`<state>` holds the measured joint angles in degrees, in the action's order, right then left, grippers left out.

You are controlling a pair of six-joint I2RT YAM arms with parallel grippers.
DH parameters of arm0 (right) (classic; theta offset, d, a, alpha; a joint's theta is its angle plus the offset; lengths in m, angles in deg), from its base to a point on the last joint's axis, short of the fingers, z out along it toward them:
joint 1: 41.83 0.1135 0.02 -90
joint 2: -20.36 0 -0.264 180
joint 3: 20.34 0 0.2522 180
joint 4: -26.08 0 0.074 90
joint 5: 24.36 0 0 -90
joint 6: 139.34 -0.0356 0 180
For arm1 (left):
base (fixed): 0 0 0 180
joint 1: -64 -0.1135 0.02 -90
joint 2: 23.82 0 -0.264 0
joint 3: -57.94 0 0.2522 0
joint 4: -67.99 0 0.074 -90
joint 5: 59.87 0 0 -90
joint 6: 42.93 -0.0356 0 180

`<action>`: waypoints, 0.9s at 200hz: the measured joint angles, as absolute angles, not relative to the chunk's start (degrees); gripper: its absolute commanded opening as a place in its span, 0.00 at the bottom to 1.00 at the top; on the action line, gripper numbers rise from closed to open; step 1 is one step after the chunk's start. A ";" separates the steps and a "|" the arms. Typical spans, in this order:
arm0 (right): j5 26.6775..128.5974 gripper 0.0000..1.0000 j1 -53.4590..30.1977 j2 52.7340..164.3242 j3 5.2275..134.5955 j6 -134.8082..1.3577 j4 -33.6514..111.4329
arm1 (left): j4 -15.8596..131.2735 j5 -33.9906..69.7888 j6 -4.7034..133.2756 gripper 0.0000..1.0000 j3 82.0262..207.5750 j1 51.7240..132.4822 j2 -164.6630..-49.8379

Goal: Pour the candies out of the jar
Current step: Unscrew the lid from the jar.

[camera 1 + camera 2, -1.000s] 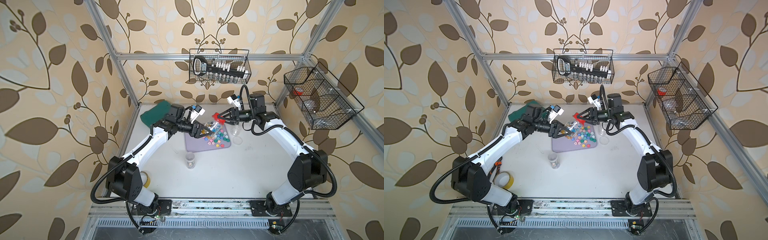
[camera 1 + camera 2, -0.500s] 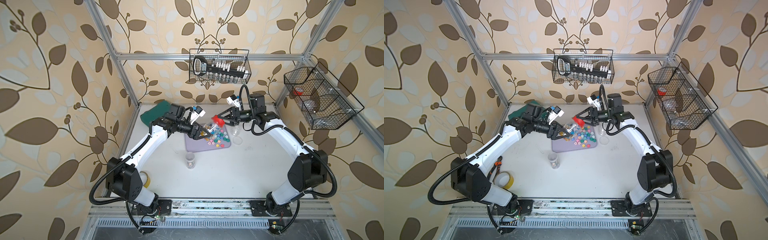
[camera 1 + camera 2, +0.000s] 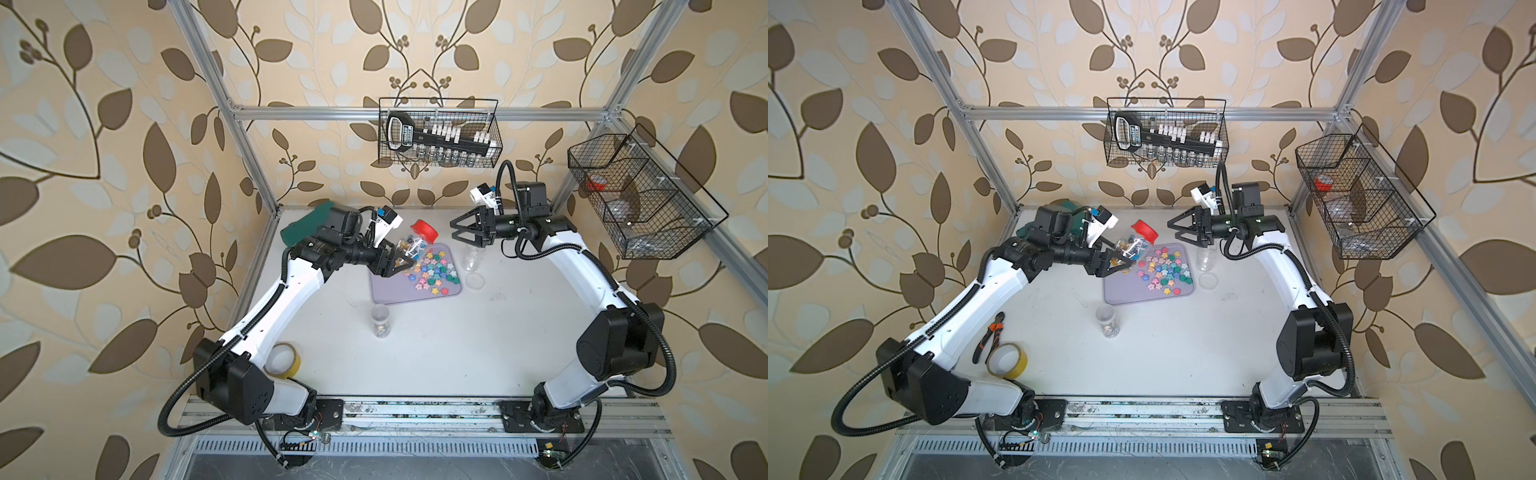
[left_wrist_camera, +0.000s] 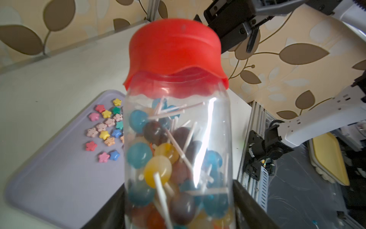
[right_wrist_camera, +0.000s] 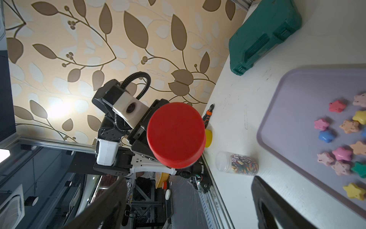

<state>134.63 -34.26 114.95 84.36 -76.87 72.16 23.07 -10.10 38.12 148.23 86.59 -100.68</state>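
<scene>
**Top views: capped jar held tilted over tray, right claw wide open beside lid**

Clock is read on the bench (image 3: 457, 353) from above: 6 = arm-base rail, 12 = back wall.

- 7 o'clock, near edge: yellow tape roll (image 3: 1007, 359), with pliers (image 3: 988, 336) just beside it.
- Just 6-side of centre: small jar (image 3: 380, 322), upright. The right wrist view shows striped swirl sweets in it.
- Centre toward 12: lilac tray (image 3: 386, 293). Flower-shaped candies (image 3: 428, 272) are scattered over its 12-to-3 part.
- Tray's 10 o'clock corner: left claw (image 3: 392, 262) is clamped on the base end of the jar (image 3: 409, 248).
  - The jar is above the tray and tilted, with its red lid (image 3: 424, 230) on and pointing to 1 o'clock.
  - The left wrist view shows ball lollipops (image 4: 158, 168) on white sticks packed inside.
- 1 o'clock: right claw (image 3: 454, 232) is spread wide and holds nothing. It faces the lid, near but apart.
- Below the right claw on the bench: clear container (image 3: 471, 259), with a clear round disc (image 3: 474, 280) just beside it on the 6 side.
- 11 o'clock: green case (image 3: 301, 226), partly behind the left arm.
- Back wall at 12 and side wall at 2: wire baskets (image 3: 438, 133).
</scene>
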 measured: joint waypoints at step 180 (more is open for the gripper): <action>125.80 0.88 -22.35 123.43 97.51 -56.74 96.90 | 26.15 -5.88 22.33 0.47 135.99 88.06 -92.66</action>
